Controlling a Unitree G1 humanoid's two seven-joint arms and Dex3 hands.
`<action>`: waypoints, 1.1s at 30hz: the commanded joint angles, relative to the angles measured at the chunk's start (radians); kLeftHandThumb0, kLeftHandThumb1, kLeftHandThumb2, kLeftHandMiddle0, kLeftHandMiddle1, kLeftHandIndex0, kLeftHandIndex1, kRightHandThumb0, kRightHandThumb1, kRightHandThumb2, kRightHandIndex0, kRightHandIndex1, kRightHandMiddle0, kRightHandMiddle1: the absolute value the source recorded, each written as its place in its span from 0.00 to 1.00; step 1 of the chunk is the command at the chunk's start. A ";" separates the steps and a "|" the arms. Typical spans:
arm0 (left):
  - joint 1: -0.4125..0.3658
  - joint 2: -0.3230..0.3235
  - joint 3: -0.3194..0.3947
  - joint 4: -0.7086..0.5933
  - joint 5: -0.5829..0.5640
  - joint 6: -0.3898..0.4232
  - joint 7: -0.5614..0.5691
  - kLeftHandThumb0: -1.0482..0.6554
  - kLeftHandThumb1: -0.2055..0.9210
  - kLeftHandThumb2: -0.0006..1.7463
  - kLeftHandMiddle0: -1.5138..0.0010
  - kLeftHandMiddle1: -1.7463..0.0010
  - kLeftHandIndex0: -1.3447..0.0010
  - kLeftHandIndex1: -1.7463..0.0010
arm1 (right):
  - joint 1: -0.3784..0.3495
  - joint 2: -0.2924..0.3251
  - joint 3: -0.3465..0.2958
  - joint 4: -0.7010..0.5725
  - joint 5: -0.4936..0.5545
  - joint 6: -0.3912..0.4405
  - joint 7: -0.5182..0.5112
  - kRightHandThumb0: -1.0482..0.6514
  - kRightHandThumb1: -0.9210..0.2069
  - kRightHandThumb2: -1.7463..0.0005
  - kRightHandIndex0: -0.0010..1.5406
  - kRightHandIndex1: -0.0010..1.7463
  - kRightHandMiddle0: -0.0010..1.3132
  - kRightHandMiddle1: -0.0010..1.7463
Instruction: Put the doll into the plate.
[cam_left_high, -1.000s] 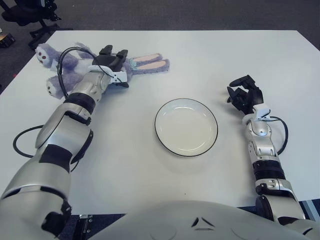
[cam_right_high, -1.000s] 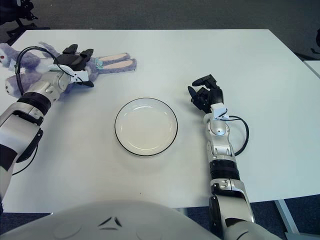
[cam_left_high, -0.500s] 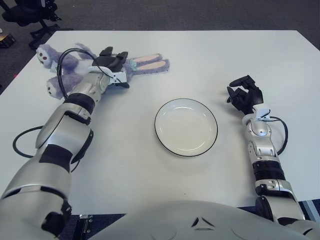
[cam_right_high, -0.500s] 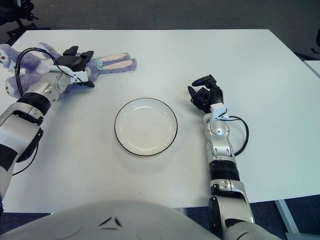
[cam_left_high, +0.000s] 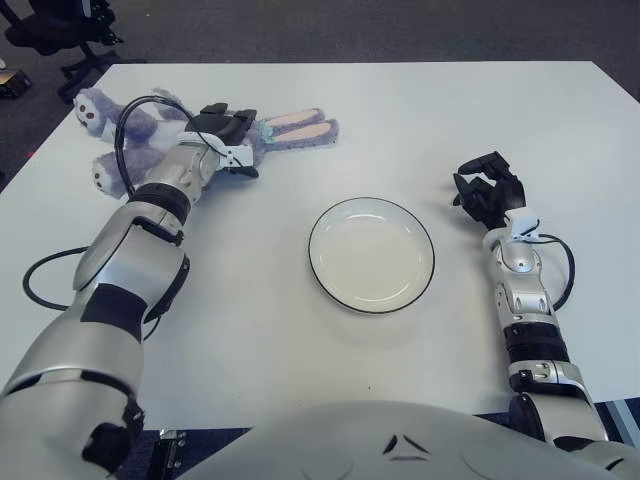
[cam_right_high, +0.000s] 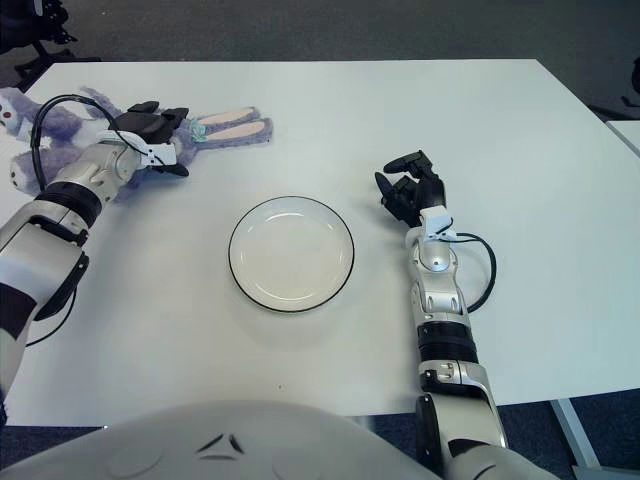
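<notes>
A purple plush bunny doll (cam_left_high: 150, 125) lies at the far left of the white table, its long pink-lined ears (cam_left_high: 298, 126) pointing right. My left hand (cam_left_high: 225, 120) is over the doll's middle, where the ears join the body, with its dark fingers stretched out flat and nothing gripped. The round white plate (cam_left_high: 371, 255) with a dark rim sits bare at the table's centre, well to the right of the doll. My right hand (cam_left_high: 487, 190) shows to the right of the plate with its fingers curled, holding nothing.
A black cable (cam_left_high: 40, 275) loops from my left arm over the table's left side, and another loop crosses the doll. An office chair base (cam_left_high: 60, 30) stands on the dark floor beyond the far left corner.
My left hand has settled slightly lower over the doll and its forearm has shifted a little right. Doll, plate and right hand have not moved.
</notes>
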 joint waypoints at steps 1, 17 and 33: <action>0.084 -0.015 -0.037 0.048 0.030 -0.017 -0.034 0.53 0.89 0.00 0.88 0.27 0.79 0.45 | 0.045 0.012 -0.001 0.015 0.000 0.031 0.003 0.41 0.00 0.82 0.52 0.90 0.31 0.87; 0.113 -0.019 -0.073 0.067 0.063 0.008 0.130 0.66 0.97 0.07 0.84 0.11 0.88 0.06 | 0.047 0.013 -0.002 0.005 0.001 0.038 0.006 0.41 0.00 0.81 0.53 0.90 0.31 0.88; 0.135 -0.008 -0.040 0.081 0.025 -0.049 0.200 0.84 0.74 0.50 0.72 0.03 0.66 0.00 | 0.046 0.016 -0.004 0.000 0.008 0.042 0.011 0.41 0.00 0.81 0.53 0.91 0.30 0.88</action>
